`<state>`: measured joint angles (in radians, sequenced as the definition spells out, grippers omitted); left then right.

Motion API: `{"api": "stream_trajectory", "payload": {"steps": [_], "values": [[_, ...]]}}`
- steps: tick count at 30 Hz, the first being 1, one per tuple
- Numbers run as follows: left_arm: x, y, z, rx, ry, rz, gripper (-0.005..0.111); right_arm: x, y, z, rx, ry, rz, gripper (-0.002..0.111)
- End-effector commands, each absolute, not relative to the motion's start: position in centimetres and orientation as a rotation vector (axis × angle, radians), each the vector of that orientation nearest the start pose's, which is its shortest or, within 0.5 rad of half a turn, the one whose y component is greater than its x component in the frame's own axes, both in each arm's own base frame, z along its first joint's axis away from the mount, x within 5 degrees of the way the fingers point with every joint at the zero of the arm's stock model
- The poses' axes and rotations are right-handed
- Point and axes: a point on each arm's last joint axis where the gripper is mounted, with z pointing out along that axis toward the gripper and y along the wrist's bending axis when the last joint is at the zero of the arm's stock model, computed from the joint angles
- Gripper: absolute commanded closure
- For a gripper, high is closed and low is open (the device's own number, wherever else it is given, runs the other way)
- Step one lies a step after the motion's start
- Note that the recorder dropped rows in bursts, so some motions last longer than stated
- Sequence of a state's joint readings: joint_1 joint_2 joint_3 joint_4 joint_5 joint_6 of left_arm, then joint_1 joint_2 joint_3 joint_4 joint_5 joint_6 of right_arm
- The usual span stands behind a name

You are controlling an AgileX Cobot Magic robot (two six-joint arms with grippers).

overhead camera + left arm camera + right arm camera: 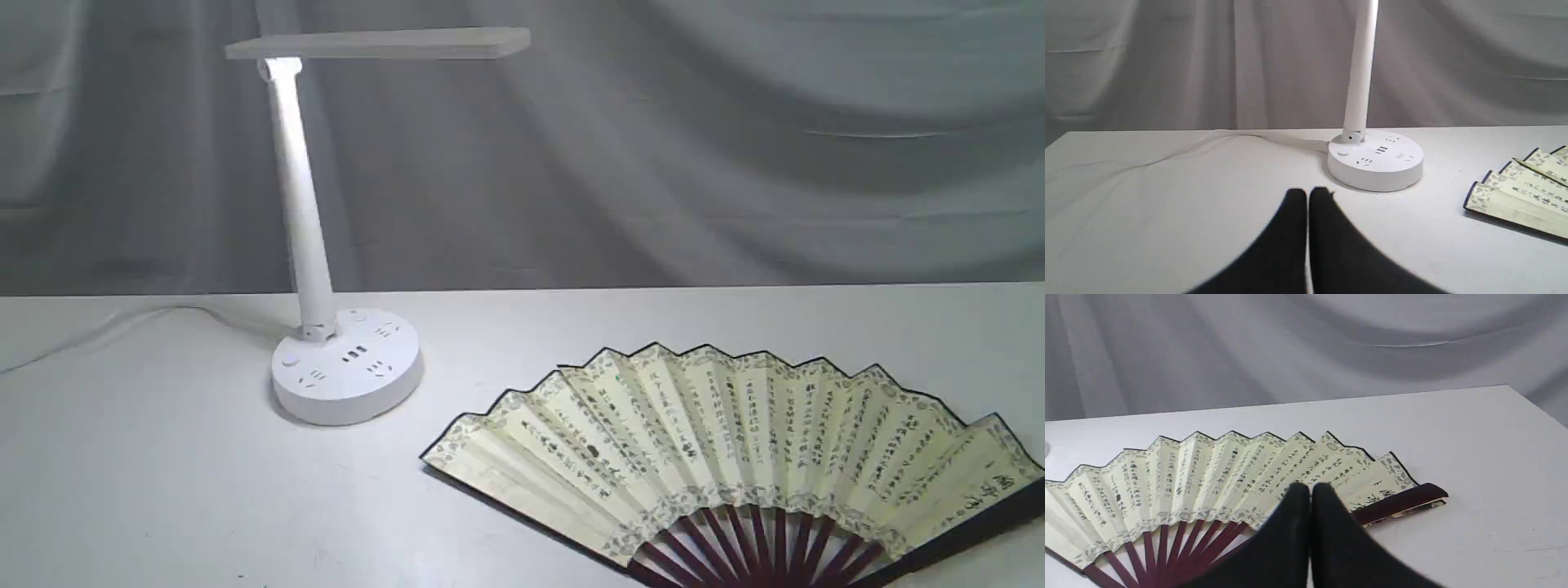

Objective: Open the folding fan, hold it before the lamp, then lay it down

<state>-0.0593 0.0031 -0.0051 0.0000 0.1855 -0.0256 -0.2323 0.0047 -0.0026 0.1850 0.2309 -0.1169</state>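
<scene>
The folding fan lies spread open and flat on the white table at the front right, cream pleats with dark calligraphy, maroon ribs toward the near edge. The white lamp stands left of it, its stem slanting up to a flat head. Neither arm shows in the exterior view. In the left wrist view my left gripper is shut with nothing in it, short of the lamp base, with the fan's edge off to one side. My right gripper is shut and empty above the fan.
The lamp's white cord runs left across the table. A grey draped curtain closes off the back. The table's right edge shows in the right wrist view.
</scene>
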Motion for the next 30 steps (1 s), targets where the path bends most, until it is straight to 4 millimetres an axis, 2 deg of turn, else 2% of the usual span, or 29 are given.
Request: {"api": "stream_trajectory", "payload": {"steps": [1, 5, 13, 30], "values": [[5.6, -0.3, 19.7, 0.021, 1.666, -0.071, 0.107, 5.5, -0.9, 19.3, 0.217, 1.696, -0.087, 0.108], [5.6, -0.3, 19.7, 0.021, 1.666, -0.071, 0.107, 5.5, -0.9, 19.4, 0.213, 1.68, -0.096, 0.108], [5.6, -0.3, 19.7, 0.021, 1.666, -0.071, 0.107, 5.5, -1.2, 20.9, 0.164, 1.525, -0.185, 0.108], [5.6, -0.3, 19.7, 0.021, 1.666, -0.071, 0.107, 5.6, -0.7, 20.7, 0.073, 1.555, -0.116, 0.108]]}}
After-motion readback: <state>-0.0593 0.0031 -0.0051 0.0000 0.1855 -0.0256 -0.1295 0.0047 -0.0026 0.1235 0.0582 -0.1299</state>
